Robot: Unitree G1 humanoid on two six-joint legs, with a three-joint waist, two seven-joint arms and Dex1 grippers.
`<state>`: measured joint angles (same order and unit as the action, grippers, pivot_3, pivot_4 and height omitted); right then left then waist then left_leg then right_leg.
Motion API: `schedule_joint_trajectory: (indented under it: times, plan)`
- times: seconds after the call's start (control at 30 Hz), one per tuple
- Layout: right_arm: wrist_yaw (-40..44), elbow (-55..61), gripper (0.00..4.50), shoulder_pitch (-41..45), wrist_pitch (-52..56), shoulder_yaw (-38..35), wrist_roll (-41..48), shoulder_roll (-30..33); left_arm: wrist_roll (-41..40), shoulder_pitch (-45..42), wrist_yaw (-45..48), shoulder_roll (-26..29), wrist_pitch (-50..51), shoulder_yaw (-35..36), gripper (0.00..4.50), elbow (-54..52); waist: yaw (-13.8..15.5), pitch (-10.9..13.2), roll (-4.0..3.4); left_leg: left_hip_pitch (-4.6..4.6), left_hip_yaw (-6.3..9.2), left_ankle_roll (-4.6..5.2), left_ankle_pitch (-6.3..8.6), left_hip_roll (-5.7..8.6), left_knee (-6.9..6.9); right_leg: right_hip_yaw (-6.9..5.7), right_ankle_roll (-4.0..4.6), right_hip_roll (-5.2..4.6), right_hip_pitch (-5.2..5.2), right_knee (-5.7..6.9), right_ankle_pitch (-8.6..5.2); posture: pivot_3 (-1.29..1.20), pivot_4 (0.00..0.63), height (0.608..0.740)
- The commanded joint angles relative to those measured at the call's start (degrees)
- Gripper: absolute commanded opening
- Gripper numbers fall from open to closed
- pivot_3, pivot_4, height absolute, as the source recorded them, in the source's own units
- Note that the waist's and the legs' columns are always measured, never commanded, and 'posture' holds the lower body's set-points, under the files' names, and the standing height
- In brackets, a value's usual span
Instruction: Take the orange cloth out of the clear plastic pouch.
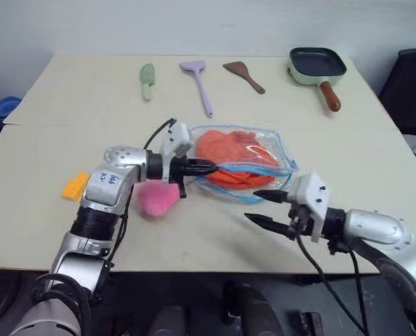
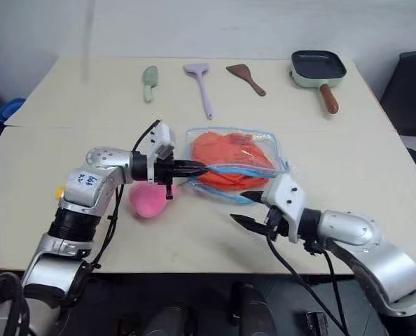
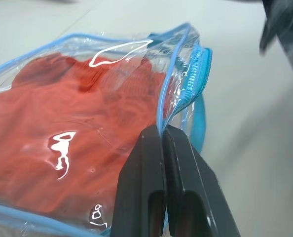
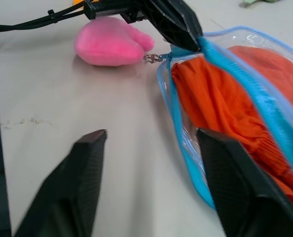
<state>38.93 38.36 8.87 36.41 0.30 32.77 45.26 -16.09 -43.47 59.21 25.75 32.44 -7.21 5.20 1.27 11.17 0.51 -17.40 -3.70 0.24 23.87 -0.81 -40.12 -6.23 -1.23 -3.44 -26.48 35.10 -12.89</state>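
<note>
Clear plastic pouch [image 1: 278, 157] edge in left fingers [image 1: 206, 167]

The two eye views look forward and down from the robot's head over a pale table [image 1: 47, 168], far enough back to take in both arms and the utensils along the far edge; they share almost the whole scene, one sitting slightly to the side of the other. The left wrist view looks along the left gripper [image 3: 162, 143], very close against the clear plastic pouch [image 3: 136, 54]. The right wrist view looks along the right gripper [image 4: 151, 143] (from a little farther back), facing the pouch's open edge, the left gripper and a pink plush [image 4: 109, 42], which the eye views also show.
</note>
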Motion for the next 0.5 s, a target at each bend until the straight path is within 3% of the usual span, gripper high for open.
schedule_joint_trajectory:
  times: [0.03,0.13,0.3,0.4,0.5]
  plan:
    - [-2.51,-4.29,1.8,4.09,-4.09,5.32,-9.4,-1.34,-2.05,2.77,-2.73,-0.17,2.98,0.79,0.0,-7.44,-0.54,0.0,0.0,0.04,-0.05,-0.02,-0.01,-0.01,0.01,0.07,0.0,0.01,0.0,0.04,0.0,0.0,0.15,0.74]
    - [-3.43,-9.36,0.83,7.64,-7.51,9.8,-16.81,-2.25,-2.24,4.13,-3.94,-0.31,3.85,0.54,0.0,-9.64,-0.53,0.0,0.0,0.07,-0.05,-0.1,-0.05,0.0,0.0,0.08,0.04,0.0,-0.01,0.0,-0.01,0.0,0.15,0.74]
    - [-3.14,-18.81,0.83,13.18,-16.52,16.06,-28.55,-3.25,-2.18,4.96,-4.81,-0.17,3.98,0.19,0.0,-10.96,-0.51,0.0,-0.01,0.03,-0.05,-0.12,-0.07,0.01,0.0,0.08,0.05,-0.01,-0.04,0.01,-0.01,0.0,0.15,0.74]
    - [-3.23,-23.43,1.44,15.15,-21.48,18.02,-33.67,-3.63,-2.02,5.36,-5.26,-0.26,3.61,-0.3,0.0,-11.5,-0.41,0.0,-0.01,0.02,-0.04,-0.14,-0.07,0.0,0.01,0.04,0.05,0.0,-0.04,0.04,-0.01,0.0,0.15,0.74]
    - [-3.79,-27.26,2.45,16.6,-26.12,19.25,-38.3,-4.35,-2.16,5.7,-5.57,-0.44,3.56,-0.7,0.0,-12.34,-0.4,0.0,0.0,0.01,-0.04,-0.14,-0.08,0.01,0.0,0.04,0.05,-0.01,-0.03,0.04,-0.01,0.0,0.15,0.74]
